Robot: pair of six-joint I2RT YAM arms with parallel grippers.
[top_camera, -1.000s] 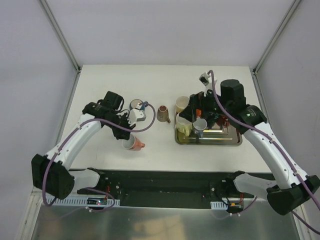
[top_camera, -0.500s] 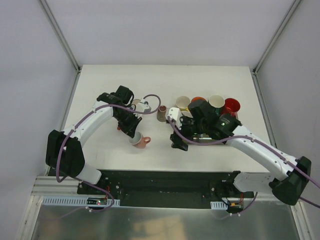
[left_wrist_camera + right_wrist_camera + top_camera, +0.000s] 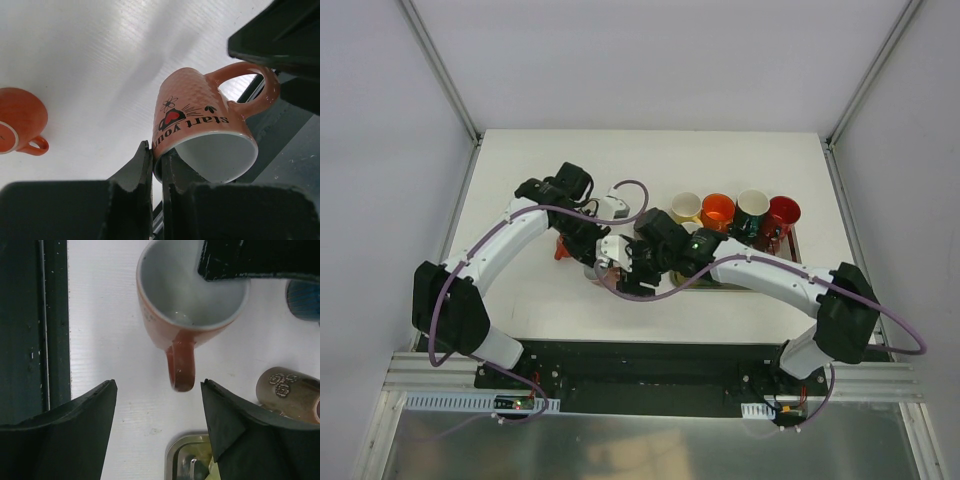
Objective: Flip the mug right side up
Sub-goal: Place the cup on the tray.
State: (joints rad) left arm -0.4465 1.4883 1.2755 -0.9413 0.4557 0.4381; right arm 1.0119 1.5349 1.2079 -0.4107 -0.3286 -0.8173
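Right gripper [image 3: 156, 386] now wide, apparently just above mug [image 3: 159, 334]

The white table [image 3: 520, 180] carries a metal tray [image 3: 186, 456] at about 4 o'clock from its centre in the top view, and a small orange mug [image 3: 22, 115] at about 8 o'clock. A patterned tan mug [image 3: 287, 390] lies just beside the tray's left edge. The salmon mug [image 3: 200, 115] is near 7 o'clock, and its base is clear of the surface.
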